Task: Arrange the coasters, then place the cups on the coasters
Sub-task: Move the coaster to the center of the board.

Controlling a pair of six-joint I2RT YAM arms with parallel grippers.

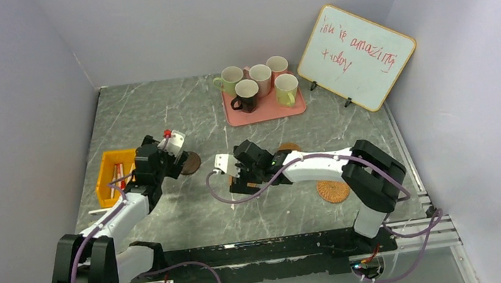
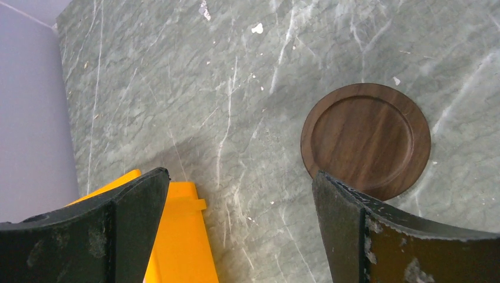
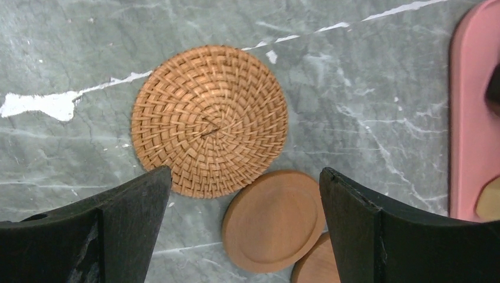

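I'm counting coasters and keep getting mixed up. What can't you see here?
- Top view: the right end effector covers most of the coasters under it.
- Top view: the left end effector hides part of the dark brown coaster.
- Right wrist view: the bottom edge and a finger cut off one smooth coaster.
- Top view: yellow bin contents too small to tell.

From high above the near edge, looking down over the whole table. From each wrist, close, down at a slant; dark coaster shared between left wrist and overhead.
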